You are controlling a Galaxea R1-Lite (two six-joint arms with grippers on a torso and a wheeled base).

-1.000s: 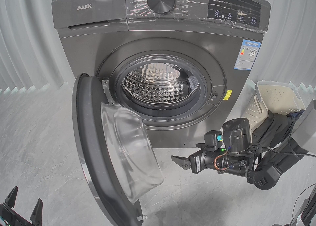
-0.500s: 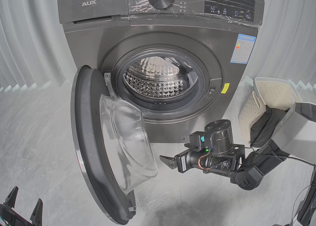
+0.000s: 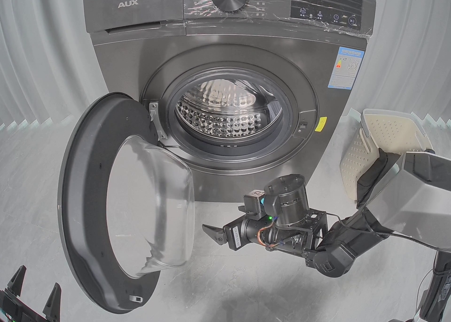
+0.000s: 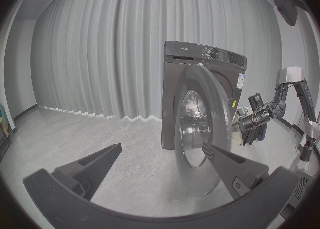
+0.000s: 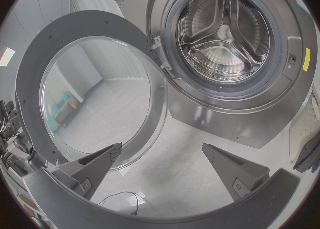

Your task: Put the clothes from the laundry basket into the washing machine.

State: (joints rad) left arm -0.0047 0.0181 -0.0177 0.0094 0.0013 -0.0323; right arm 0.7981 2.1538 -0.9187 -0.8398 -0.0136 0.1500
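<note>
Head view shows the right gripper (image 3: 211,233) low in front of the washing machine (image 3: 225,55), below the drum (image 3: 228,111) opening and pointing toward the open door (image 3: 84,187), near its glass bowl but apart from it. From the right wrist view its fingers (image 5: 96,164) are spread wide, with only floor between them; they hold nothing and touch nothing. The left gripper (image 3: 33,287) sits at the lower left of the head view, well apart from the machine, and in the left wrist view its fingers (image 4: 96,163) are likewise spread wide and empty. The clothes (image 3: 376,172), a dark bundle, lie in the white perforated laundry basket (image 3: 390,133) on the floor just beside the machine's right side, draped over its front rim and partly hidden by the right arm. The drum looks bare metal inside.
</note>
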